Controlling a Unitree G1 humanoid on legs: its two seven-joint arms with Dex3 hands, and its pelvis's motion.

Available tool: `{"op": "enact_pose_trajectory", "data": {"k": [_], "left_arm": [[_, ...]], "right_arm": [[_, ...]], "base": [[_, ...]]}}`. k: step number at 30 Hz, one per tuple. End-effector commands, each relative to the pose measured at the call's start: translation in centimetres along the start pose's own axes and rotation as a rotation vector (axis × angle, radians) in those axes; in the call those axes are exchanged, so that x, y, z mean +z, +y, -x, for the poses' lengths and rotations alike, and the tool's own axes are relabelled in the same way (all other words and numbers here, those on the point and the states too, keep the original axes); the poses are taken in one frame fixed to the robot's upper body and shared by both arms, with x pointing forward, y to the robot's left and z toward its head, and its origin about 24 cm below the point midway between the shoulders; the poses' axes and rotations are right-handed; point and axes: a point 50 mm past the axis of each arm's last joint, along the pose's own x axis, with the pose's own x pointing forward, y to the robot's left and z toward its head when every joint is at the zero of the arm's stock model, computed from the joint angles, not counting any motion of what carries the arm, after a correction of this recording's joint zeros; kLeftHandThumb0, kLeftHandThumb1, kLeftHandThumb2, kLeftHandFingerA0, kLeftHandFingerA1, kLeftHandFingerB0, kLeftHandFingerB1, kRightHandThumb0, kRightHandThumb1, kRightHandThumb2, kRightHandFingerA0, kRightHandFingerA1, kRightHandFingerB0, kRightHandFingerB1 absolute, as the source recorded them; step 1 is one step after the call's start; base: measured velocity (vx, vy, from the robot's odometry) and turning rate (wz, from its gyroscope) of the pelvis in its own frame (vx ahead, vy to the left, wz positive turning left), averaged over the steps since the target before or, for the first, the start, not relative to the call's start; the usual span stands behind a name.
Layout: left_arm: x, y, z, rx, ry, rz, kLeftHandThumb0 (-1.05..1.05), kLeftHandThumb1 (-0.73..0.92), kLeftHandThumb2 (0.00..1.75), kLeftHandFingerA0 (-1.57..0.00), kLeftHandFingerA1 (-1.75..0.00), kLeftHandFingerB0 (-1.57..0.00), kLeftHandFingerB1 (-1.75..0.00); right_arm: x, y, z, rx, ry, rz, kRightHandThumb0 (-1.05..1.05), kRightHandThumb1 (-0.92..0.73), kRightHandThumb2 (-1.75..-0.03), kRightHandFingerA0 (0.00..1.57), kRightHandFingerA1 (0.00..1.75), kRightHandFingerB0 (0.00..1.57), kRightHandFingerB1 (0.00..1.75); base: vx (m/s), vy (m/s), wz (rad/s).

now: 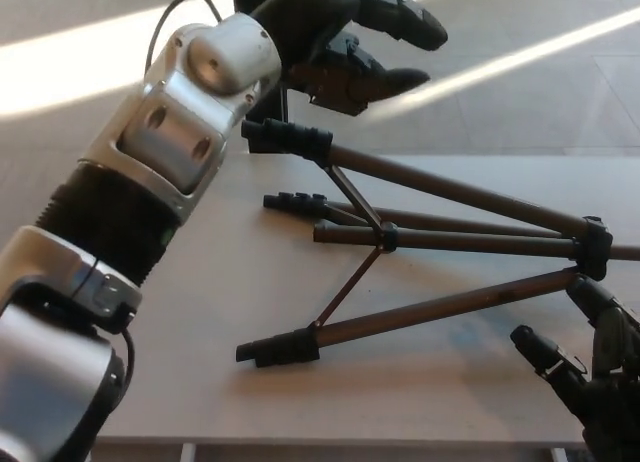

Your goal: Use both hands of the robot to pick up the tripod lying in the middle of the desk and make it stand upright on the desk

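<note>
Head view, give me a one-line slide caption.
Tripod lies flat on the desk; open left hand above its feet, open right hand near its head.

Pale desk (pixel 200 312); tripod (pixel 420 252) lying flat, legs spread

tripod (pixel 430 244) lying on desk (pixel 200 312), left hand (pixel 355 42) above, right hand (pixel 590 372) near

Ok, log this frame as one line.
dark metal tripod: lying flat, legs spread | left hand: open, above far foot | right hand: open, near hub | pale wooden desk
</note>
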Motion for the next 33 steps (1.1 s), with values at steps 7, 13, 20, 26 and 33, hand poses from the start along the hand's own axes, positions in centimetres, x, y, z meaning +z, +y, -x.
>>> {"op": "enact_pose_trajectory", "data": {"k": [7,13,20,26,33], "left_arm": [[0.1,-2.5,-1.3,-0.173,0.106,-1.043,-0.75,0.72,0.62,-0.23,-0.48,-0.39,-0.35],[-1.7,-3.2,-1.6,-0.142,0.15,-1.167,-0.87,0.59,0.96,-0.05,-0.47,-0.24,-0.48],[-2.2,-4.4,-2.1,-0.115,0.18,-1.176,-0.89,0.6,1.0,0.0,-0.19,-0.12,-0.36],[-2.8,-5.6,-2.5,-0.065,0.181,-1.092,-0.83,0.73,0.62,0.0,-0.26,-0.07,-0.31],[-3.4,-6.7,-2.4,0.155,-0.012,-0.947,-0.68,0.59,0.99,-0.49,-0.63,-0.31,-0.52]], "right_arm": [[1.1,1.4,-0.5,0.042,-0.008,0.043,-0.65,-0.59,-0.97,0.53,0.69,0.45,0.55],[1.5,1.4,-0.6,0.05,-0.011,0.051,-0.66,-0.75,-0.63,0.57,0.65,0.5,0.43],[1.5,1.4,-0.5,0.054,-0.007,0.055,-0.65,-0.74,-0.62,0.59,0.66,0.5,0.44],[1.4,1.5,-0.3,0.059,0.0,0.076,-0.66,-0.75,-0.62,0.56,0.65,0.51,0.43],[1.3,1.5,-0.3,0.05,0.007,0.084,-0.66,-0.74,-0.63,0.59,0.64,0.54,0.44]], "base": [[0.0,0.0,0.0],[0.0,0.0,0.0],[0.0,0.0,0.0],[0.0,0.0,0.0],[0.0,0.0,0.0]]}}
